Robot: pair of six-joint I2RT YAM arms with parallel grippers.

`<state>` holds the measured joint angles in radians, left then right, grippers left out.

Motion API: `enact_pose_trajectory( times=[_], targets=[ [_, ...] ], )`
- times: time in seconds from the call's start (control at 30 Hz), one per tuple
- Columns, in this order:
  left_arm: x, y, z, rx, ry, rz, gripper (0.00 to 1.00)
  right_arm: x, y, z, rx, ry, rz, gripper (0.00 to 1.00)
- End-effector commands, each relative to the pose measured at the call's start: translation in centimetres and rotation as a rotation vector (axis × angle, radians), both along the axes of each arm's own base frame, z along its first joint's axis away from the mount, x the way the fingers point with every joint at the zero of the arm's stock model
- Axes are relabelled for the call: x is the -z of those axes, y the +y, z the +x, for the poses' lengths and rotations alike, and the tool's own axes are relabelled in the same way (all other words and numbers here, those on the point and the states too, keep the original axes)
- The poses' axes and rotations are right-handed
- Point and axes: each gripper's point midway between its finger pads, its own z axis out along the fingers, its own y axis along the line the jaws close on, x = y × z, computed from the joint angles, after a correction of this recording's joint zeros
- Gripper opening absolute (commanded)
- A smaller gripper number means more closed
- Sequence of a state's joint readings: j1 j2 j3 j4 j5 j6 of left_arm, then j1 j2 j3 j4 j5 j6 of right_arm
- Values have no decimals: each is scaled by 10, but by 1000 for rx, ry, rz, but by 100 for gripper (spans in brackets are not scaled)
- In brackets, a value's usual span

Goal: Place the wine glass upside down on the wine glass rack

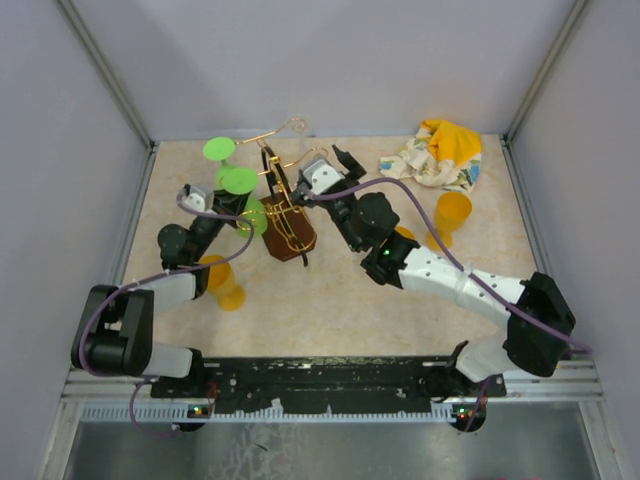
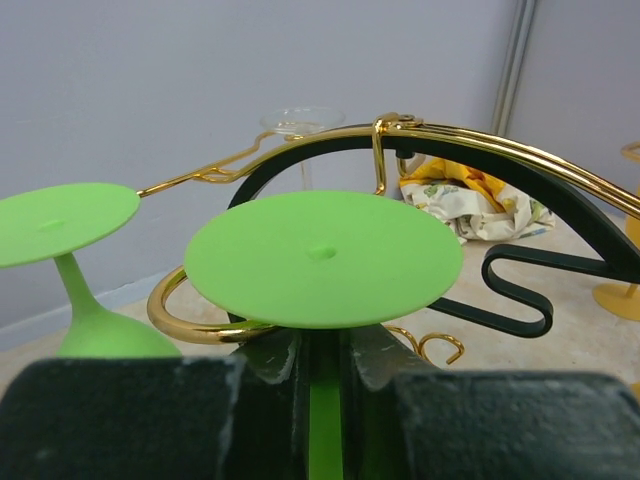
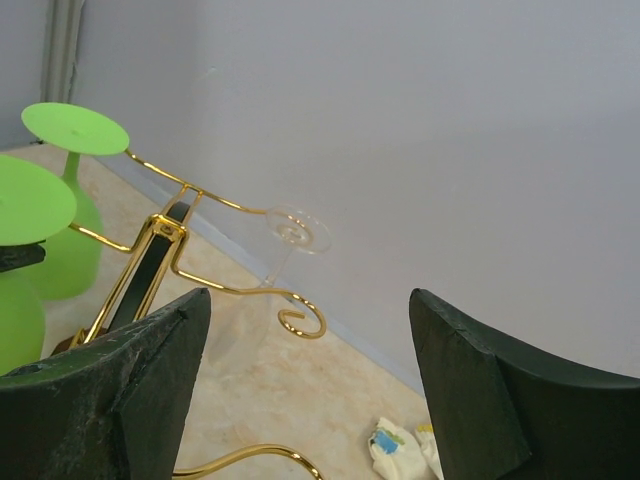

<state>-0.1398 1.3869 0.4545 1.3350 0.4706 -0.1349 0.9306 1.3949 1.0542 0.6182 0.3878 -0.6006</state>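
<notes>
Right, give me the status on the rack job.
Looks done: one green glass inverted at the far arm of the rack. In hand: the left tool is shut on the stem of a second green glass, foot just over a gold arm; the right tool open, empty. Left: letting go, plus the yellow goblets on the table.

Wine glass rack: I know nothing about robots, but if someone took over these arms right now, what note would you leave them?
Left gripper: jaws shut on the stem of a green wine glass, held foot up at the wine glass rack, a gold arm curving under its foot.
Right gripper: jaws open, empty, beside the rack.
Done: a second green glass and a clear glass are foot up at the rack's arms; whether they hang, I cannot tell.
Left: probably seat the held glass on its arm, release, back away. A yellow goblet waits on the table.
</notes>
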Motion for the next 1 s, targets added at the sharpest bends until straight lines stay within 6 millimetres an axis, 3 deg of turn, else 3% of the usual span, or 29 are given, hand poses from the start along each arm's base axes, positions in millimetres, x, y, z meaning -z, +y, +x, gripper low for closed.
enact_pose_trajectory(
  times=[0.0,0.3,0.97],
  targets=[
    [-18,14,11,-78,-54,-57,17,-23,1,2,-7,-34,53,80],
    [-18,25,17,-146,-55,-81,26,-19,2,3,-5,-28,46,81],
    [-21,51,11,-281,-76,-120,33,-12,0,4,3,-13,36,81]
  ],
)
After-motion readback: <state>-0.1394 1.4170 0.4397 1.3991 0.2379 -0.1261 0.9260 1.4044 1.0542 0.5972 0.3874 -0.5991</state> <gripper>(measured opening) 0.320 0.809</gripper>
